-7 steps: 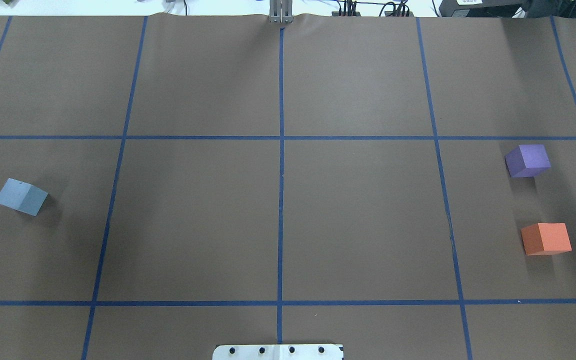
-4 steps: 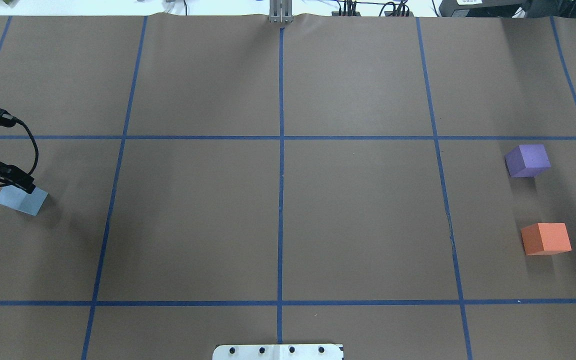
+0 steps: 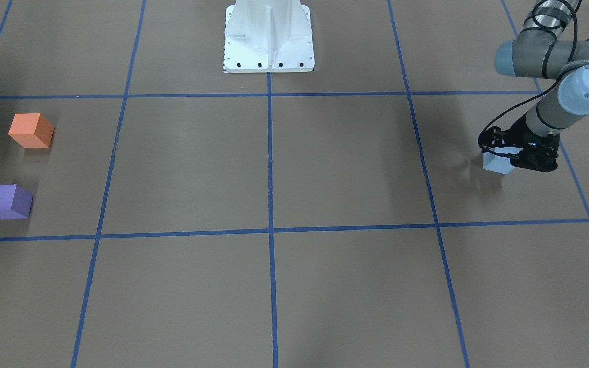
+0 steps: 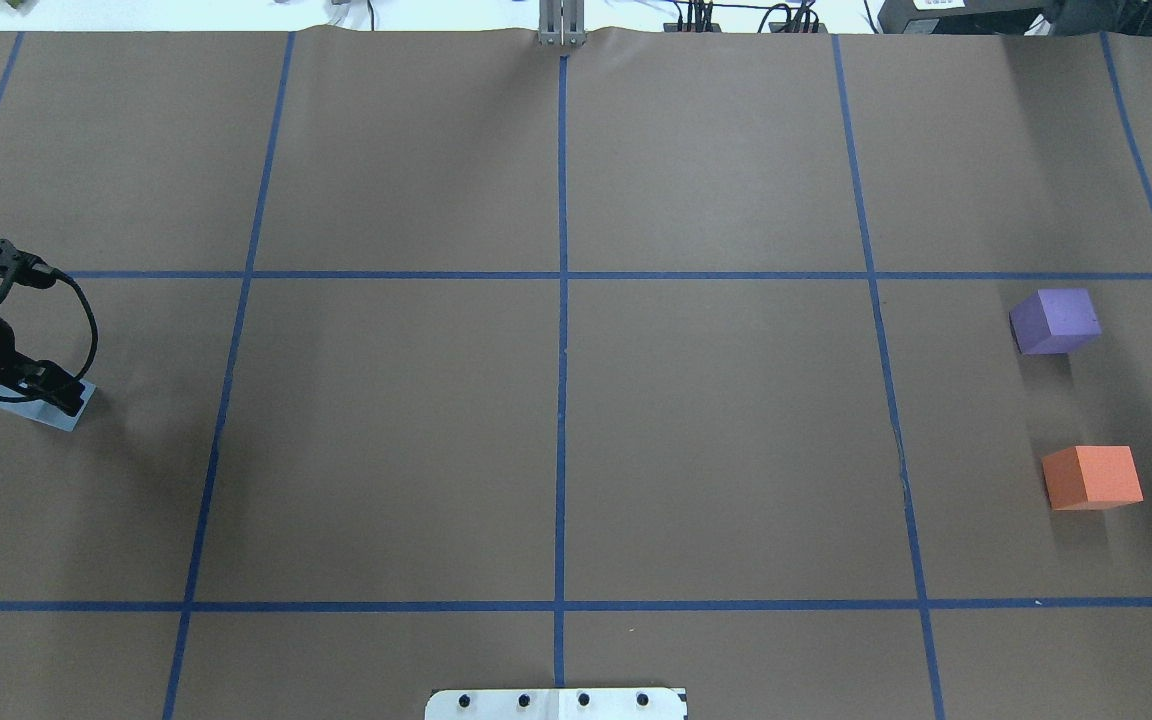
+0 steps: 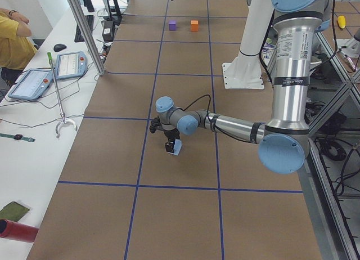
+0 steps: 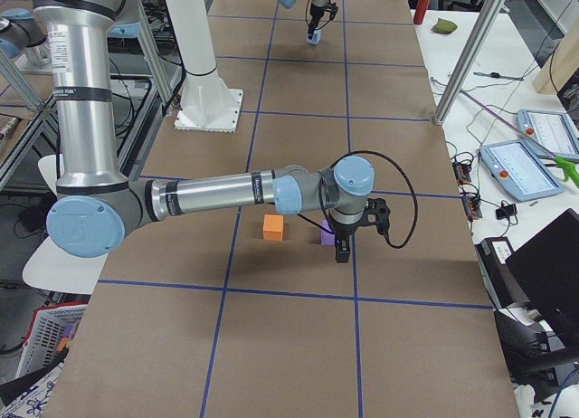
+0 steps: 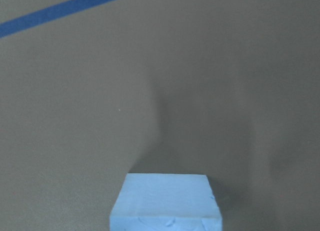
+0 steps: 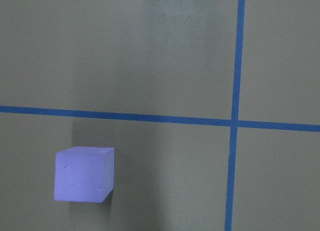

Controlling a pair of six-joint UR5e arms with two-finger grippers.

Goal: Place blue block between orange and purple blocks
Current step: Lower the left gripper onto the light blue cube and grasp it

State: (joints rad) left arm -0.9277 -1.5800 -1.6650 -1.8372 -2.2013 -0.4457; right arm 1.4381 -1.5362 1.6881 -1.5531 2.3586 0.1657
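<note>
left jaws are now sitting right over the blue block. a second ago they were only just coming in at the tabletop edge, and half a second ago they were still short of centre. the block isn't shifting: it's lying directly under the jaws, one corner poking out beyond them. the left jaws are open. reading this as pre-grasp, nothing lifted yet. orange block and purple block are sitting well apart from the left jaws, far across, with bare paper showing between them. right jaws are hanging near purple, and i can't tell their state.
</note>
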